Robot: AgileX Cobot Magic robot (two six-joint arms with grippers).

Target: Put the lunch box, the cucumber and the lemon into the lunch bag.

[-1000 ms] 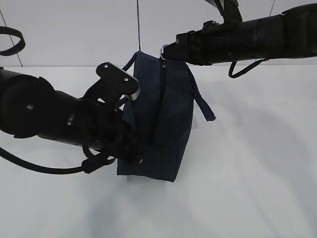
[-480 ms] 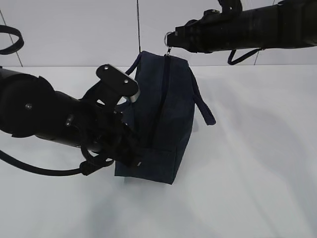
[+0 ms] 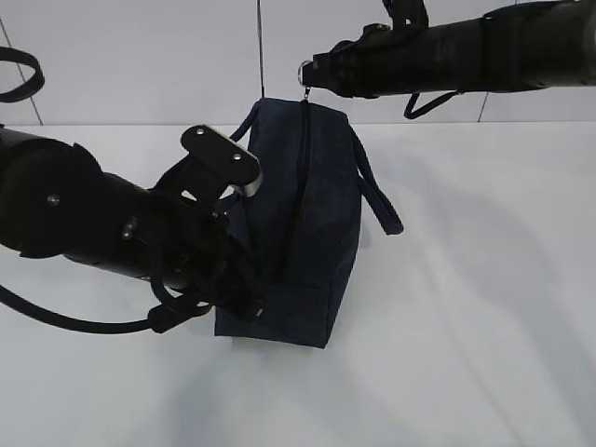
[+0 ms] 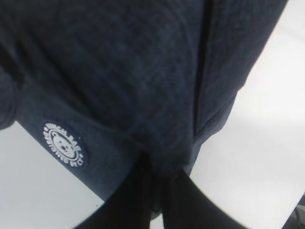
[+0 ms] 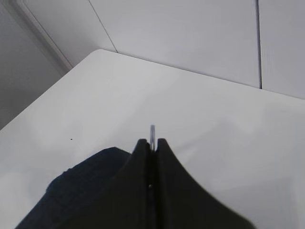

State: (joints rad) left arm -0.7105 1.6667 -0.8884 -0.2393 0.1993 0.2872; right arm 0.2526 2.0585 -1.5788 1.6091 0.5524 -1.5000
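Observation:
The dark navy lunch bag (image 3: 303,223) stands on the white table, its zipper line running along the top. My left gripper (image 3: 251,296) is shut on the fabric at the bag's near lower corner; in the left wrist view the gripper (image 4: 159,191) pinches a fold of the bag (image 4: 119,71) beside its round white logo (image 4: 63,144). My right gripper (image 3: 312,76) is shut on the metal ring pull (image 3: 304,69) above the bag's far end; the ring (image 5: 152,132) sticks out between the tips of the gripper (image 5: 151,143). The lunch box, cucumber and lemon are out of view.
The white table (image 3: 484,279) spreads around the bag. A white panelled wall (image 3: 140,56) stands behind it. One loop handle (image 3: 380,200) hangs on the bag's right side.
My right gripper has moved towards the wall with the ring pull. The bag's top has stayed at about the same height. My left gripper has kept its hold.

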